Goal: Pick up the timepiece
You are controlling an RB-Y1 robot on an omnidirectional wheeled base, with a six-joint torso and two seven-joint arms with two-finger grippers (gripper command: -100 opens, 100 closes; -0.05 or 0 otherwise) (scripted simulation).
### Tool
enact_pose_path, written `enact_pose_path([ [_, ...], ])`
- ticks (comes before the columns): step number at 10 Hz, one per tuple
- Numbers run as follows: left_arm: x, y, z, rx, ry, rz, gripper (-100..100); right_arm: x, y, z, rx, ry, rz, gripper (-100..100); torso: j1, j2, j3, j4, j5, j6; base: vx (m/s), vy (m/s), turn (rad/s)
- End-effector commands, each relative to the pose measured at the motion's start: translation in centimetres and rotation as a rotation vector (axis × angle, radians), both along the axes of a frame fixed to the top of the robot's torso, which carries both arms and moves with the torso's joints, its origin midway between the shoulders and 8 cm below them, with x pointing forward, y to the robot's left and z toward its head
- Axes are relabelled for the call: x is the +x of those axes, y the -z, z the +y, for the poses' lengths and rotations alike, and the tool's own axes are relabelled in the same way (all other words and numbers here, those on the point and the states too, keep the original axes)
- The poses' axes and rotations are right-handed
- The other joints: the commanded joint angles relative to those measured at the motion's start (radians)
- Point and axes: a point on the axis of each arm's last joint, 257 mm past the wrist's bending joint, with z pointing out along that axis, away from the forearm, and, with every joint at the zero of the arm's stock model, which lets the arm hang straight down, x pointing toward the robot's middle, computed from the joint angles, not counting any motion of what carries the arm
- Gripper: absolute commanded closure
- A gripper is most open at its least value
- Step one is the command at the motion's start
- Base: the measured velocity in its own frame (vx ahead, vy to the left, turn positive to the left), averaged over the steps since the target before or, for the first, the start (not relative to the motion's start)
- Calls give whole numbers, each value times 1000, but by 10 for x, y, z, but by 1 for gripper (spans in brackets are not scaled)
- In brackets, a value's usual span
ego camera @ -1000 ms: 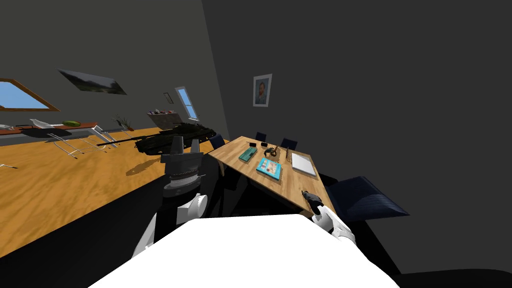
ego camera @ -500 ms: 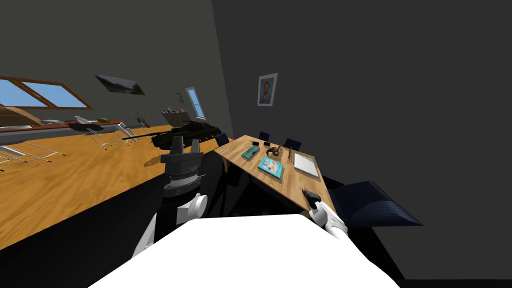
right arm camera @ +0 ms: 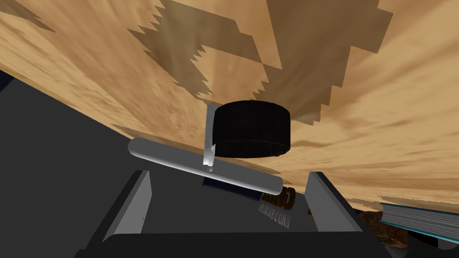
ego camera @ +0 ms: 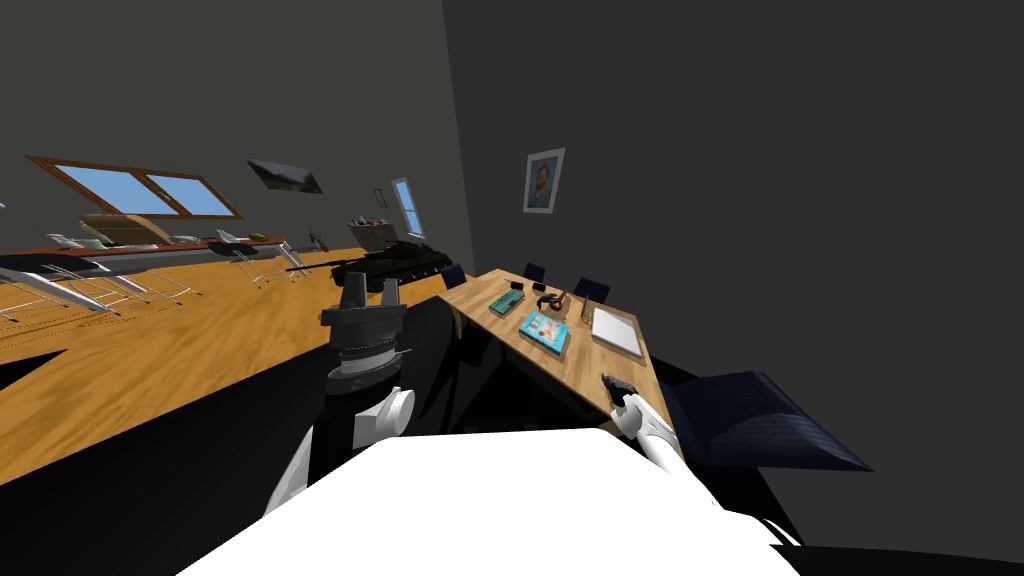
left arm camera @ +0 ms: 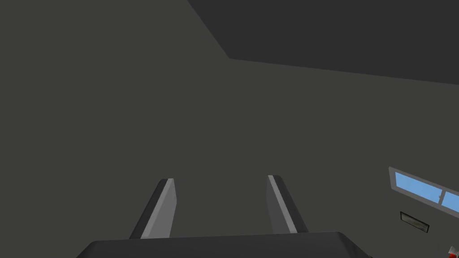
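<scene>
We judge the approach in hand: the right claw point(right arm camera: 233, 204), blades apart and empty, faces the black round timepiece point(right arm camera: 251, 130) on the table point(right arm camera: 367, 80) just ahead, calling for advance and closure; the left claw point(ego camera: 370, 292) is raised, blades apart.

Domestic dining room. Wooden table point(ego camera: 578, 372) bearing books point(ego camera: 543, 333), with dark blue chairs point(ego camera: 760, 425). Framed portrait point(ego camera: 543, 181) and windows point(ego camera: 150, 190) on the walls.
</scene>
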Motion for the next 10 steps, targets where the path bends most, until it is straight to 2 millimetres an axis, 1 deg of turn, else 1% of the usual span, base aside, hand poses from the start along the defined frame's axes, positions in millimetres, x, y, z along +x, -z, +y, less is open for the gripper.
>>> enact_pose_path([
  [1,0,0,0,0,0,0,0,0,0,0,0,0,0,-100,0,0,0,0,0,0,-43,-19,22],
  [2,0,0,0,0,0,0,0,0,0,0,0,2,0,100,1,-2,-1,0,0,0,-7,-3,-5],
  [6,0,0,0,0,0,0,0,0,0,0,0,2,1,100,2,-6,-3,-1,1,0,0,0,0],
  [7,0,0,0,0,0,0,0,0,0,0,0,2,1,0,2,-6,-3,-1,1,0,0,0,0],
  [8,0,0,0,0,0,0,0,22,-19,-6,-3,-14,-55,-100,2,-6,-3,-1,1,0,-74,24,185],
  [9,0,0,0,0,0,0,0,25,-22,-6,-5,-20,-63,-100,4,-3,-2,-1,1,-1,-97,39,145],
  [10,0,0,0,0,0,0,0,35,-30,-5,-10,-40,-86,-100,5,-1,0,0,1,0,-91,13,43],
])
